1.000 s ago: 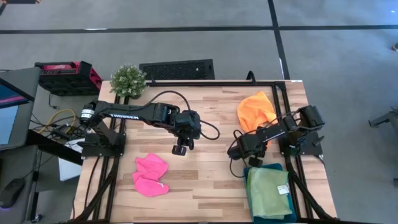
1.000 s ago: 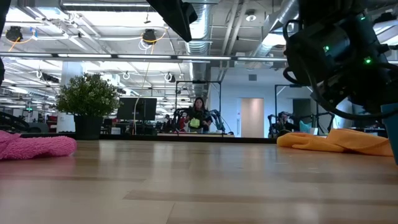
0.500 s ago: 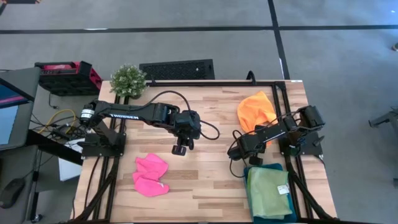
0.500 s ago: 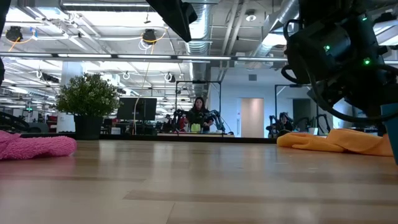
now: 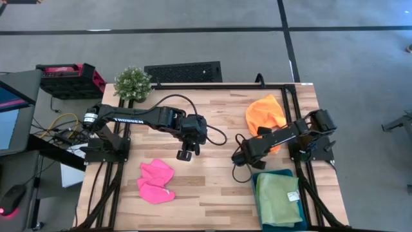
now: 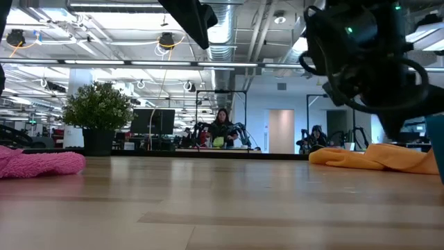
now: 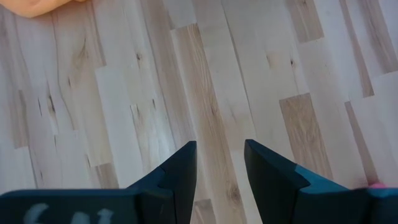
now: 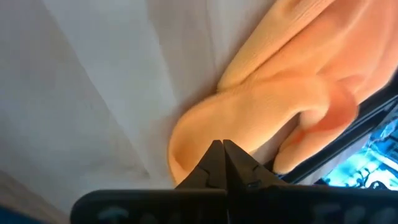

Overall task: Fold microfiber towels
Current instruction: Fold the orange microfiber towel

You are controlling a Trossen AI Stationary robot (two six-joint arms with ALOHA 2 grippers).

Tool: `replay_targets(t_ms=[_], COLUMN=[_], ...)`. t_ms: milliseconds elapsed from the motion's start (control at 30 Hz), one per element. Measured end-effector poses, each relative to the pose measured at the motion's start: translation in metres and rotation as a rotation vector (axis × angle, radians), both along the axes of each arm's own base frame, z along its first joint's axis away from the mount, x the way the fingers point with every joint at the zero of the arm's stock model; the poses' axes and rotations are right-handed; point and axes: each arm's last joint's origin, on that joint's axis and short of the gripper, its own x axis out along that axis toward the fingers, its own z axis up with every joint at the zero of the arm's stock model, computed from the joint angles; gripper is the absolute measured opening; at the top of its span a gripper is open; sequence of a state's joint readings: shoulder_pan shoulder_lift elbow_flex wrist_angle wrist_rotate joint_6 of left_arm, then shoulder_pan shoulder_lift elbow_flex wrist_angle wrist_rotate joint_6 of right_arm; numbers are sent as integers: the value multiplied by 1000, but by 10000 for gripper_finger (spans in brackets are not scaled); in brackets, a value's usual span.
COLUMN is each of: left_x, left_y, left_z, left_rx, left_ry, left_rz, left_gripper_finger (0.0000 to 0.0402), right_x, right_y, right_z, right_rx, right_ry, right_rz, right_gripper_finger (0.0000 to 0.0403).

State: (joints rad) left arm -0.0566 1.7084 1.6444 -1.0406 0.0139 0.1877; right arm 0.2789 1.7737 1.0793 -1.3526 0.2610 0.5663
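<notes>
The orange towel lies bunched in a rounded heap at the table's far right, its folds loose. The hot pink towel lies crumpled at the near left, well apart from the orange one. The light green towel lies flat and neatly folded at the near right corner, squared up.
</notes>
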Motion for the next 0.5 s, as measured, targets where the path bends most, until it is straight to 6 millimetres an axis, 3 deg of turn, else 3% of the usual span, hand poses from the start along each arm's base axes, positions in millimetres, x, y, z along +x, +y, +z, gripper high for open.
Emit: replay_targets(t_ms=[133,300,500], left_x=[0,-1,-1], left_y=[0,0,0], left_z=[0,0,0], left_rx=[-4,-5,-5], left_ry=[2,10,10], left_rz=[7,11,11], left_gripper_finger=[128,128,128], right_x=[3,-7,-8], right_y=[1,-3,-8], right_z=[8,15,16], right_rx=[4,37,136], right_ry=[10,155,208], right_rz=[23,-29,-110], right_gripper_finger=[5,7,44])
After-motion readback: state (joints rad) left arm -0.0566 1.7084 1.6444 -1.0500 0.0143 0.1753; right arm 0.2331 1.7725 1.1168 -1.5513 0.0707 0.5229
